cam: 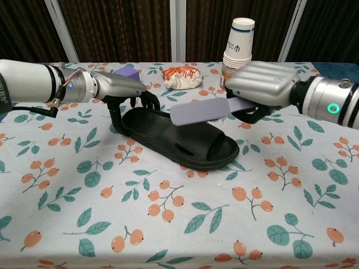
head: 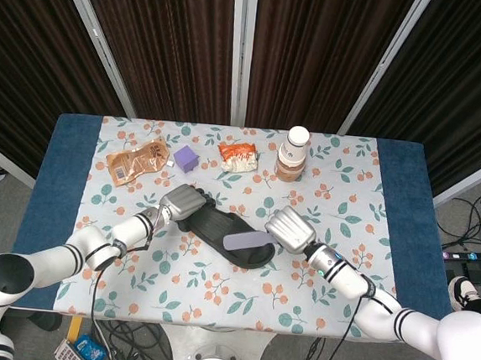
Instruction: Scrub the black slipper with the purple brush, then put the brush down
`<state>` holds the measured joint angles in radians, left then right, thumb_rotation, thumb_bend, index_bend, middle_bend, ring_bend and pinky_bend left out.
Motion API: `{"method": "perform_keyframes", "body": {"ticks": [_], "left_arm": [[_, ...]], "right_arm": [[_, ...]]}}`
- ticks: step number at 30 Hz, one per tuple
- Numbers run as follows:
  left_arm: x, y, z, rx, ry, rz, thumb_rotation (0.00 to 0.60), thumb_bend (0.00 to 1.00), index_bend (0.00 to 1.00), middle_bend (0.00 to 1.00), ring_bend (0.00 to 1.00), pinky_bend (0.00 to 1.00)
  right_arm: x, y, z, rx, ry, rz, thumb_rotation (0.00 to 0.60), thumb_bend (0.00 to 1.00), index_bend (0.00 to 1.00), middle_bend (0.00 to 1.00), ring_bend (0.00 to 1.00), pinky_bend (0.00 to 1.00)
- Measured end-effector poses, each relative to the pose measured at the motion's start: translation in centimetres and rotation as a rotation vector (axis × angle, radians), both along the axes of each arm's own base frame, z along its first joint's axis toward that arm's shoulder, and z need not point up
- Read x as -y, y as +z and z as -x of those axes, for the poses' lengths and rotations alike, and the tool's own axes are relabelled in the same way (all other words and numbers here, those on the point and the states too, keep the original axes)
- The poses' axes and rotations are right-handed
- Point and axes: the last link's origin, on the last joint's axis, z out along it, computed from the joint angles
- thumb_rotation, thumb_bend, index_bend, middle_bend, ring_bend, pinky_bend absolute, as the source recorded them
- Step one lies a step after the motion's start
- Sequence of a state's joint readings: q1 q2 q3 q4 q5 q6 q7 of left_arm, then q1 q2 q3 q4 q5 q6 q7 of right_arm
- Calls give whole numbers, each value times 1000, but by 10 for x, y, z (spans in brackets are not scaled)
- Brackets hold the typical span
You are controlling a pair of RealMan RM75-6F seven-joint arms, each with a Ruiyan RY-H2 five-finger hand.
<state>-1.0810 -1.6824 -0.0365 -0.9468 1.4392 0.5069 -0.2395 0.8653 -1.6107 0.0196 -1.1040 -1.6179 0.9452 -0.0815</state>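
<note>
The black slipper (head: 219,229) (cam: 185,143) lies at an angle in the middle of the flowered table. My left hand (head: 183,201) (cam: 120,88) grips its heel end, fingers curled over the rim. My right hand (head: 289,228) (cam: 263,88) holds the purple brush (head: 249,242) (cam: 201,111) by its handle. In the chest view the brush head hangs slightly above the slipper's strap, tilted; whether it touches cannot be told.
At the back of the table stand a stack of paper cups (head: 293,154) (cam: 238,56), an orange snack bag (head: 238,156) (cam: 182,77), a small purple box (head: 185,158) (cam: 127,72) and a brown packet (head: 136,162). Blue cloth (head: 403,203) borders the table's sides.
</note>
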Motion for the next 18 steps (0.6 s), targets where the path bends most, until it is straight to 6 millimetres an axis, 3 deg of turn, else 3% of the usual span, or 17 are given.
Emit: {"method": "perform_keyframes", "body": {"ticks": [5, 10, 18], "left_arm": [[0, 0, -1, -1, 1, -1, 600, 310, 412, 418, 238, 298], [0, 0, 0, -4, 1, -4, 600, 310, 412, 418, 238, 298], [0, 1, 2, -6, 3, -8, 600, 310, 409, 415, 238, 298]], "right_arm": [[9, -19, -14, -58, 0, -5, 600, 643, 1000, 1000, 1000, 1000], [5, -37, -11, -148, 11, -30, 600, 643, 1000, 1000, 1000, 1000], [-22, -24, 16, -183, 27, -90, 600, 642, 1000, 1000, 1000, 1000]]}}
